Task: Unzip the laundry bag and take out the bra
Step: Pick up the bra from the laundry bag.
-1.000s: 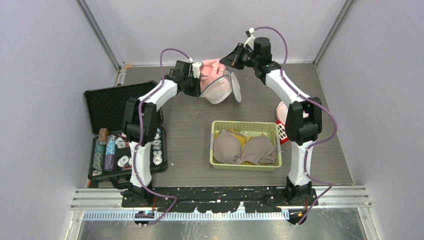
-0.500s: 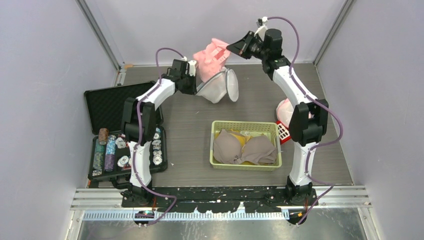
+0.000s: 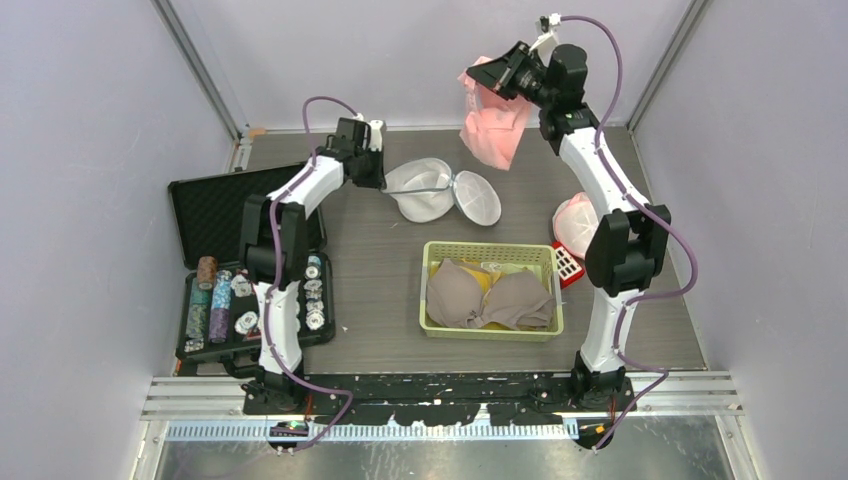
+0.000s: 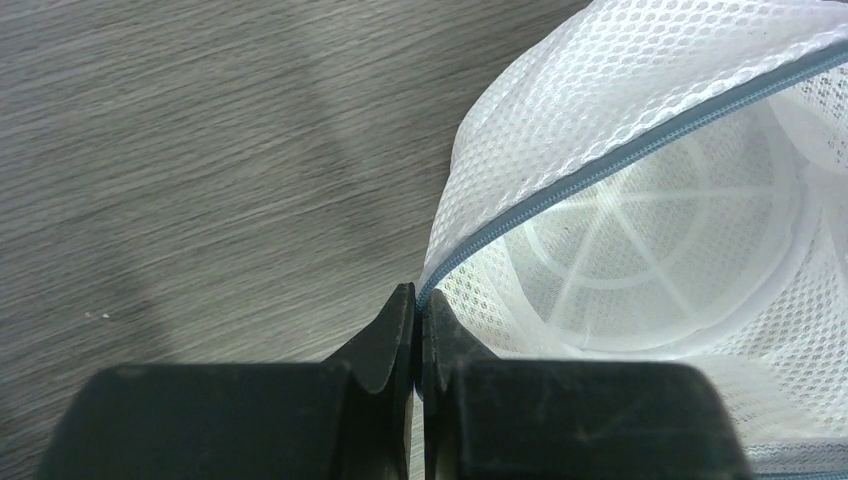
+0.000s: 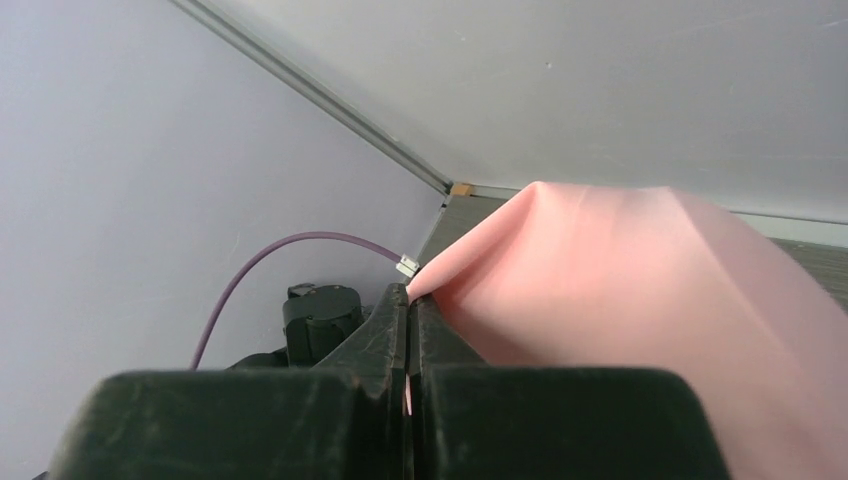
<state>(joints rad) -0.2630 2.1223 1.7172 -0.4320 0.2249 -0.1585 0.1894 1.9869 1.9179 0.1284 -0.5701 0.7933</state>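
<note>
Two closed grips: right gripper (image 5: 410, 297) holds the pink bra (image 3: 497, 135), hanging limp beneath. Left gripper (image 4: 416, 300) pinches the zip edge of the open mesh bag (image 3: 425, 197)

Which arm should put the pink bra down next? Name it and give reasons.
Right, likely: the right hand is shut on the pink bra, raised off the table; the left hand pinches the laundry bag by its edge.

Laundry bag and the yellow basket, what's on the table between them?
Nothing. In the top view, only bare table shows between the laundry bag and the yellow basket.
</note>
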